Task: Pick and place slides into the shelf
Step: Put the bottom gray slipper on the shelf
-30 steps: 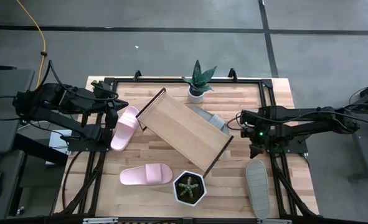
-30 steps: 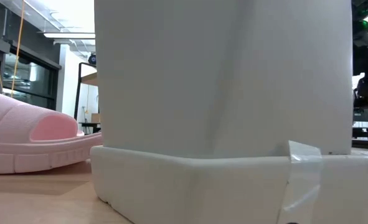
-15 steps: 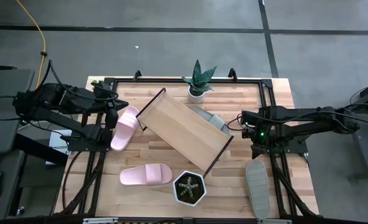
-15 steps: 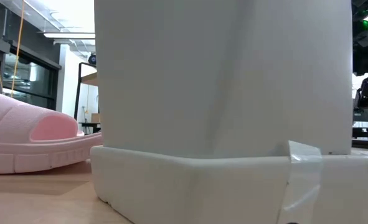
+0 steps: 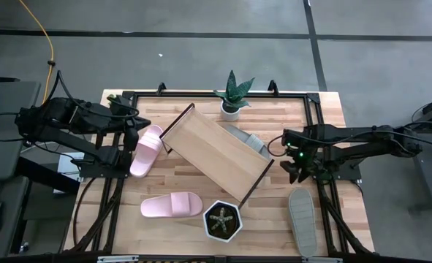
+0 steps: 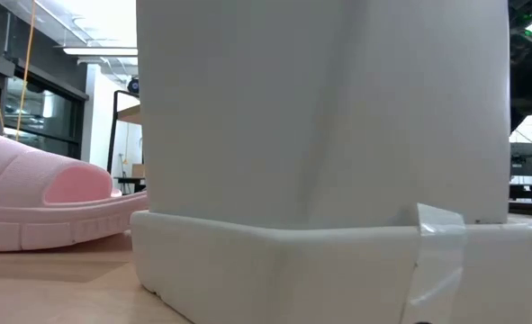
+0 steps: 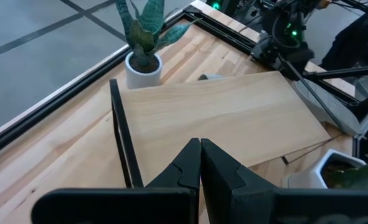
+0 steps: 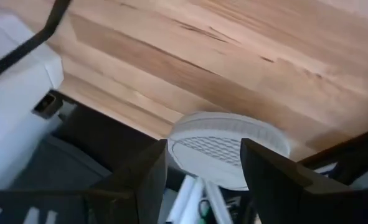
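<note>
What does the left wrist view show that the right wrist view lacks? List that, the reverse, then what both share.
Left wrist view only: the light wooden shelf board with black end frames, the green snake plant in a white pot, the right arm farther off, and the shut left gripper.
Right wrist view only: the open right gripper fingers up close.
Both: the butcher-block tabletop and a grey-beige slide at the table's edge.

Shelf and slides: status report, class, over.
Left gripper shut, empty, by the shelf. Right gripper open, empty, above grey slide. No slide on shelf yet. Cactus pot near shelf's end.
</note>
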{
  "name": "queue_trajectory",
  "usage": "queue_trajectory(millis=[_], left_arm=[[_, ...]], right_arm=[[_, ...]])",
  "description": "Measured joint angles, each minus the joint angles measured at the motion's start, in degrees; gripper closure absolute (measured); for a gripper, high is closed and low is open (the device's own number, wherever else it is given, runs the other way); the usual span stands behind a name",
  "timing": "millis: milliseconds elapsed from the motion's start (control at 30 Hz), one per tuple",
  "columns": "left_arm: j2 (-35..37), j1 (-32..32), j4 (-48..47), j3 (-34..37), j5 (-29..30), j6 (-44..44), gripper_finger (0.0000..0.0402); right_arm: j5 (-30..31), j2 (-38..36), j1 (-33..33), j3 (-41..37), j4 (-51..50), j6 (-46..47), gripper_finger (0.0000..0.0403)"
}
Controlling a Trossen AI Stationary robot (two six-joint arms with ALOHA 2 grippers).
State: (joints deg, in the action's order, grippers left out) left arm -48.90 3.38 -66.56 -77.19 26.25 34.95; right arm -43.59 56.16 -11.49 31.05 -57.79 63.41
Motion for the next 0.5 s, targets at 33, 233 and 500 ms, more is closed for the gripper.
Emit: queue_trajectory(millis=[33, 233, 500], left_arm=[[0.0, 0.0, 0.0, 0.0, -0.4, 0.0, 0.0401], [0.0, 0.0, 0.0, 0.0, -2.9, -0.1, 0.0401], [0.0, 0.0, -0.1, 0.0, -2.9, -0.3, 0.0401]], right_arm=[[0.0, 0.0, 0.0, 0.0, -0.2, 1.6, 0.0210], [0.0, 0.0, 0.0, 0.0, -1.1, 8.9, 0.0210], [-0.1, 0.0, 0.0, 0.0, -1.1, 8.9, 0.0210]])
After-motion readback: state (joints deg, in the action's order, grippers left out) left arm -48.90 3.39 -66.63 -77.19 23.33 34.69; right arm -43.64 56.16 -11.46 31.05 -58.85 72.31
